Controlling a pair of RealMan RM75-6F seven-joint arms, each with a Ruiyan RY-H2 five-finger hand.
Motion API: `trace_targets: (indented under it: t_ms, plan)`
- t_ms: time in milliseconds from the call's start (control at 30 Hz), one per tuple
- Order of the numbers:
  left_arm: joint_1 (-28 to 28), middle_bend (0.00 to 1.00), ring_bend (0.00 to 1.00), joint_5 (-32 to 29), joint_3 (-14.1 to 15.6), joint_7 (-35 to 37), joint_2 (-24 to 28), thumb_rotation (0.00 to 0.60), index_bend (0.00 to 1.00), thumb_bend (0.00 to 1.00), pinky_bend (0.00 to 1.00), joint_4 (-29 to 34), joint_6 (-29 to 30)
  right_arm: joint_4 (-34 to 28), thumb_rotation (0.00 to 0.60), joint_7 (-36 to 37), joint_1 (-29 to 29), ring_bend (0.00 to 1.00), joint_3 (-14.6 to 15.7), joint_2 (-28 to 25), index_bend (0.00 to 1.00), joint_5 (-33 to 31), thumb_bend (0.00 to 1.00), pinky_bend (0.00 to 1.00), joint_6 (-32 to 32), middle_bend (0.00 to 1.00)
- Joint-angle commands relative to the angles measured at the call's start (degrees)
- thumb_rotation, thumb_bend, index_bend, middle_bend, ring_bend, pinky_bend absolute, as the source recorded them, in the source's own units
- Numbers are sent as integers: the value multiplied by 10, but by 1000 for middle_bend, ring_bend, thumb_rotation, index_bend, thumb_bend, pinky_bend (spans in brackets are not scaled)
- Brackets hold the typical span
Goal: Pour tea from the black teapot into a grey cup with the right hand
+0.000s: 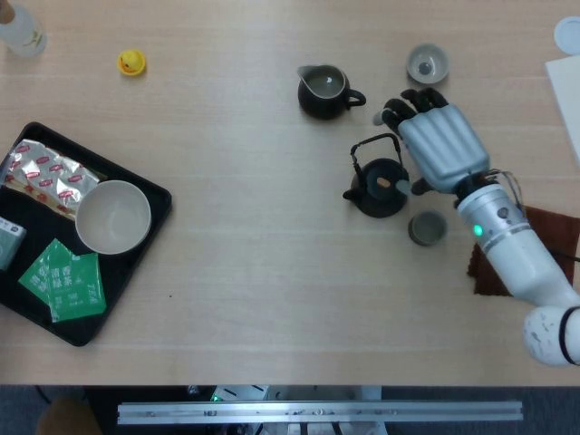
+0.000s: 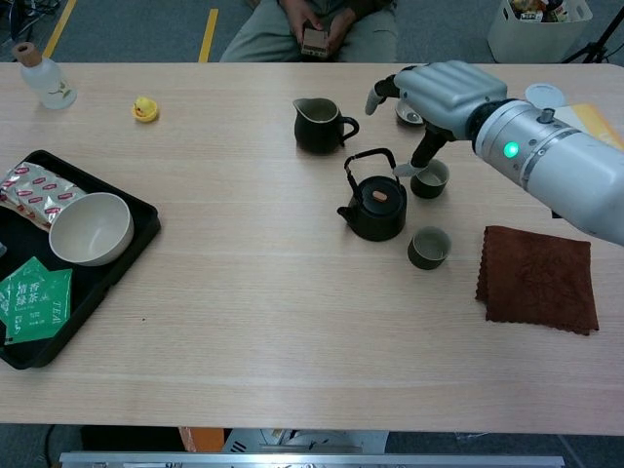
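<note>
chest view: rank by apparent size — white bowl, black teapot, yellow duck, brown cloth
Largest to smallest, as they look in the chest view:
1. brown cloth
2. white bowl
3. black teapot, close to the bowl, so that pair is unsure
4. yellow duck, though it sits farther from the camera

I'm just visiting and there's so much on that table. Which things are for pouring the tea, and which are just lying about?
For the job:
- black teapot
- dark pitcher
- grey cups
- right hand, hovering by the teapot

Lying about:
- yellow duck
- black tray with white bowl and green tea packets
- brown cloth
- small bottle
</note>
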State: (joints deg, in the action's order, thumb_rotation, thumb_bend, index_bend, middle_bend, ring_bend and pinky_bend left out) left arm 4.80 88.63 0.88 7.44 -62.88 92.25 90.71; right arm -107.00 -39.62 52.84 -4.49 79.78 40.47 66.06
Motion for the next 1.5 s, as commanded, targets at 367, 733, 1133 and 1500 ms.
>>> trace_targets:
  t_ms: [367, 733, 1133, 1500]
  plan:
    - [-7, 124, 28, 32, -1, -31, -5, 600, 69, 295, 14, -7, 21, -90, 600, 56, -188, 157, 106, -140, 335, 200, 117, 139, 201, 336]
    - [-15, 123, 28, 55, -3, -107, -9, 600, 95, 295, 0, -14, 31, -71, 600, 111, -317, 157, 159, -190, 339, 303, 116, 139, 281, 336]
    - [-19, 124, 28, 76, 10, -113, -4, 600, 98, 295, 0, 14, 29, -18, 600, 158, -437, 157, 175, -190, 339, 393, 116, 139, 353, 336]
    - [-18, 124, 28, 84, 17, -121, -7, 600, 98, 295, 0, 22, 31, 1, 600, 176, -482, 157, 152, -191, 339, 433, 116, 139, 354, 336]
